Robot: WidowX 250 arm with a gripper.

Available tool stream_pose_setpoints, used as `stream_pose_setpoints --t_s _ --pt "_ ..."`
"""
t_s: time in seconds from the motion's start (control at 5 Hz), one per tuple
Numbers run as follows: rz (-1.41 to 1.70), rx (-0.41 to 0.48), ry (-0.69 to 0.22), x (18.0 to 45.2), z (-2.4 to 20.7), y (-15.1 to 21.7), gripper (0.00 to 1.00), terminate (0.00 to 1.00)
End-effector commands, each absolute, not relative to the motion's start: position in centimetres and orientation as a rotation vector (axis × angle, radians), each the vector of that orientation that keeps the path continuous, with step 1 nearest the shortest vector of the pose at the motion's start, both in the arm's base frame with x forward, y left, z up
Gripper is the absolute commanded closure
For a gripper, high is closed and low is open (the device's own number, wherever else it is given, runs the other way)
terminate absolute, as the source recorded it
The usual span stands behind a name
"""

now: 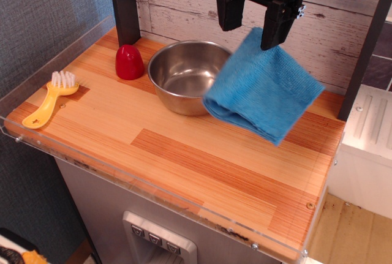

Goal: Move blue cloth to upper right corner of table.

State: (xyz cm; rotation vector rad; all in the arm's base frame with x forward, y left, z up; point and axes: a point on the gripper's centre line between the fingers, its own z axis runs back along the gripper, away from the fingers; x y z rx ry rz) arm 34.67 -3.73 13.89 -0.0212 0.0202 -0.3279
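Note:
The blue cloth [263,89] hangs in the air over the back right of the table [184,154]. Its top corner sits at the right finger [272,28] of my gripper [249,36]. The cloth's left edge overlaps the right rim of the steel bowl [184,74]. The black gripper is high against the back wall. Its two fingers stand well apart with the wall showing between them. The left finger touches nothing. How the cloth stays on the right finger is hidden.
A red cup-like object [129,62] stands left of the bowl. A yellow brush [52,97] lies at the left edge. A dark post [124,7] stands at the back left. A clear acrylic rim [153,199] edges the front.

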Motion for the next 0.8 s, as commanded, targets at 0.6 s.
stream_pose_setpoints --t_s 0.6 --pt "-0.241 -0.004 -0.126 33.4 13.0 -3.5 0.0 0.0"
